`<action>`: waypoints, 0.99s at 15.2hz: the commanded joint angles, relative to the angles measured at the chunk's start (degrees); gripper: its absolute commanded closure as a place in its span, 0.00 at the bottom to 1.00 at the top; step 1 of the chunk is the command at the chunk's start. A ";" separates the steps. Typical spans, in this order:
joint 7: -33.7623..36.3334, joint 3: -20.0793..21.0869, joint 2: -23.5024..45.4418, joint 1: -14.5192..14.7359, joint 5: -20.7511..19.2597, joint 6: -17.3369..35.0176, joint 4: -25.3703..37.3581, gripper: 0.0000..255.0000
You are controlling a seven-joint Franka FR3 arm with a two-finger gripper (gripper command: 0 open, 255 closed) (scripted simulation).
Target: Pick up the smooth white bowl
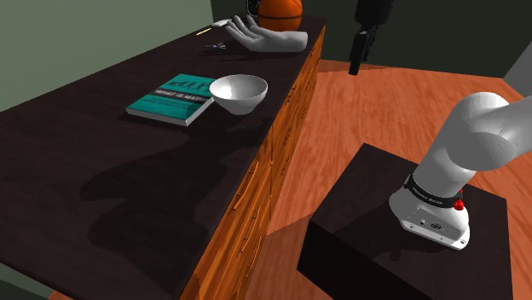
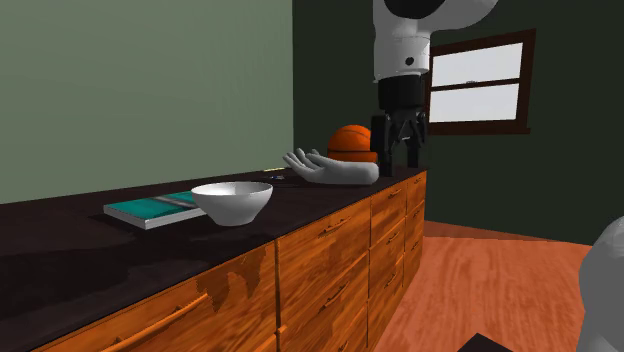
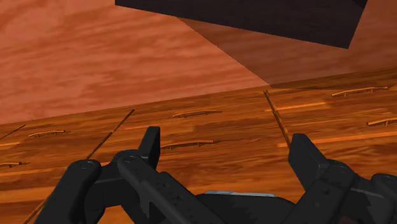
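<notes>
Off beside the surface (image 1: 128, 170), wide-open empty fingers (image 1: 356, 60) could clip its edge if swung low toward the bowl (image 1: 239, 92).

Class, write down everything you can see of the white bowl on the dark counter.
The white bowl is smooth, plain and round, with a wide open rim tapering to a narrow base. It stands upright and empty on the dark countertop, near its edge, right beside the teal book; whether they touch is unclear. The open gripper hangs well away from it.
</notes>
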 commanded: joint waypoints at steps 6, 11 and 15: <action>4.93 4.26 8.18 1.57 3.54 3.31 5.05 0.00; 9.62 8.28 16.87 2.54 5.78 5.92 11.59 0.00; 13.40 11.34 24.14 3.06 6.53 7.37 17.88 0.00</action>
